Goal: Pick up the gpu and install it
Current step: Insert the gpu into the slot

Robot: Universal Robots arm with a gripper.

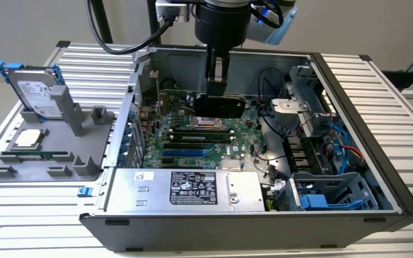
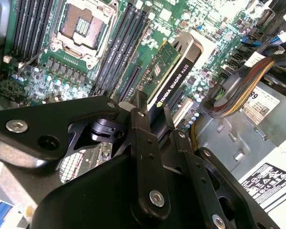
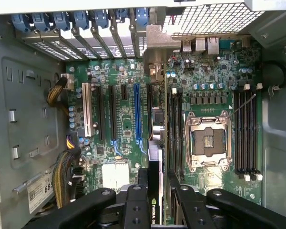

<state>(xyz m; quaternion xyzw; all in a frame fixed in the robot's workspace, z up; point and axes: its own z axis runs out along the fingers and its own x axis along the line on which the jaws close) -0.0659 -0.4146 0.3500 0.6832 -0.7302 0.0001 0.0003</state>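
Observation:
The gpu (image 1: pixel 225 105) hangs inside the open computer case (image 1: pixel 350 102), over the green motherboard (image 1: pixel 192 141), near the CPU socket. My gripper (image 1: pixel 218 86) is shut on it from above. In the second wrist view the gpu (image 2: pixel 173 79) shows its green board, black shroud and printed edge, clamped between the gripper (image 2: pixel 155 118) fingers. In the first wrist view the gpu (image 3: pixel 154 143) stands edge-on between the blue slot (image 3: pixel 137 112) and the memory slots, its silver bracket (image 3: pixel 155 50) toward the rear slot covers. I cannot tell whether it touches a slot. The gripper (image 3: pixel 156 180) grips its upper edge.
A silver power supply (image 1: pixel 192 188) fills the case's near side, with a blue-grey drive cage (image 1: pixel 321 194) and cable bundles (image 1: pixel 272 123) toward the exterior view's right. Outside, a grey stand (image 1: pixel 56 148) holds a hard drive (image 1: pixel 38 92), a processor chip (image 1: pixel 27 138) and a memory stick (image 1: pixel 40 155).

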